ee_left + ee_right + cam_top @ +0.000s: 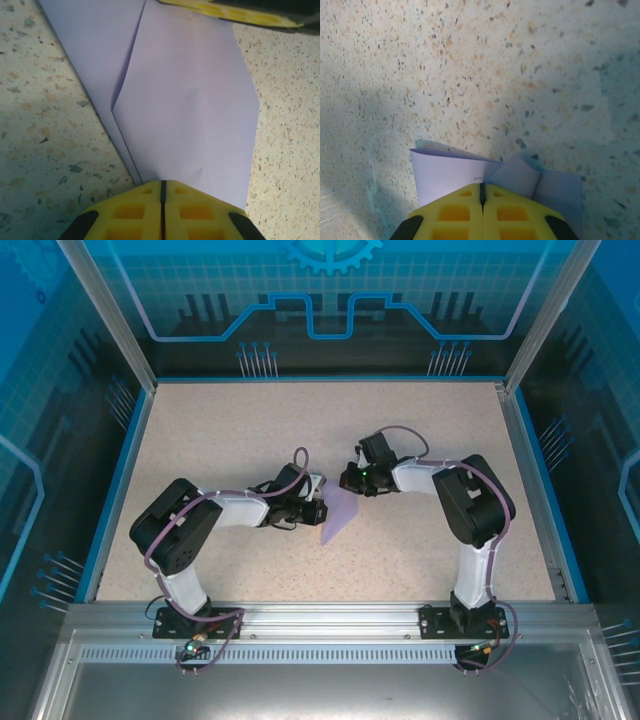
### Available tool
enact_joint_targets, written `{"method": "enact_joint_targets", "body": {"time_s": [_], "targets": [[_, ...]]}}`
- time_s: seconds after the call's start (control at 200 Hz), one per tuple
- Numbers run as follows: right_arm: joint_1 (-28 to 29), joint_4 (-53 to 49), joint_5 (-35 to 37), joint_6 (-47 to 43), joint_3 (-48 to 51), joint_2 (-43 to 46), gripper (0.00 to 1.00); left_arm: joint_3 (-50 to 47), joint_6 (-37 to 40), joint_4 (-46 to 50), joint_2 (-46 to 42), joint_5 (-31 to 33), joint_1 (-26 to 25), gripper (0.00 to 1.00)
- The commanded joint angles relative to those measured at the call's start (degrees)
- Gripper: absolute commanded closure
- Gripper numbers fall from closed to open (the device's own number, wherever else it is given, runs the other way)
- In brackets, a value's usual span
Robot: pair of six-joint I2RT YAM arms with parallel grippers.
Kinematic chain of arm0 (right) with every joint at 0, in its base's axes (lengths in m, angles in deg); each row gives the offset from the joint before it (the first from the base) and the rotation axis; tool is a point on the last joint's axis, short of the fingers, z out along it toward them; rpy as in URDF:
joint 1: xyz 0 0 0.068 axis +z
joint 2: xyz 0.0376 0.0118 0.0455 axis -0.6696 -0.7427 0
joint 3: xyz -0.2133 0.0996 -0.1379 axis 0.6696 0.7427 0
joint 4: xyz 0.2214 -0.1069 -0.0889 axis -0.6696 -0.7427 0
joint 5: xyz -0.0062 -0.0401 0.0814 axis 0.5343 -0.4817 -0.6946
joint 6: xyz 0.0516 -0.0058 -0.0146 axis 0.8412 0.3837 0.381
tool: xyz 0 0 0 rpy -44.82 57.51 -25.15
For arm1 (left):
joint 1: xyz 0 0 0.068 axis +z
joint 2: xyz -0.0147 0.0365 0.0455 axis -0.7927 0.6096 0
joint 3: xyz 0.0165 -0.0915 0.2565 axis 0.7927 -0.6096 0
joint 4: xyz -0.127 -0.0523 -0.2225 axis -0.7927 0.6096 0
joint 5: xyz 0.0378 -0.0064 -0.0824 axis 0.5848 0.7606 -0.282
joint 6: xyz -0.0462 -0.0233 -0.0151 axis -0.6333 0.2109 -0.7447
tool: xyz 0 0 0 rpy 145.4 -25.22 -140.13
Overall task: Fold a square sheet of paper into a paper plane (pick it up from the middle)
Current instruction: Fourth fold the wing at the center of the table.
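A: Obscured?
B: Lavender paper (338, 517), middle of counter (250, 420): gripped edge hidden, folds partly cut off.
A: Pincers?
B: Left pincer (162, 186) at paper's 9 o'clock, right pincer (481, 186) at 12 o'clock; both closed tight, the left pinching the paper, the right pressing on it.

Far half: the table (300, 415) lies open there, so you can pass freely.
Centre: the folded paper (338, 518) bridges left pincer (317, 508) and right pincer (347, 480), blocking your way through.
Sides: the blue rim (118, 480) hems you in.
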Motion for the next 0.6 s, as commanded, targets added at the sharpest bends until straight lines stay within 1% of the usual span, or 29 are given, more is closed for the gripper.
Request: {"method": "enact_joint_targets", "body": {"time_s": [0.0,0.185,0.33,0.595], "targets": [[-2.31,-1.33,0.59,-2.08,-1.46,-2.37,0.97,-4.00,1.94,12.45,4.26,7.25,0.44,0.92],[-4.56,-0.56,-0.41,-4.01,-2.18,-3.78,0.97,-4.29,1.53,12.41,4.24,6.82,0.43,0.92],[-6.13,-1.93,0.52,-4.88,-3.37,-4.07,0.97,-4.48,1.43,12.65,3.93,6.90,0.45,0.92],[-9.51,-2.83,-0.54,-5.96,-4.99,-4.32,0.96,-4.69,0.90,12.74,3.58,6.28,0.42,0.92]]}}
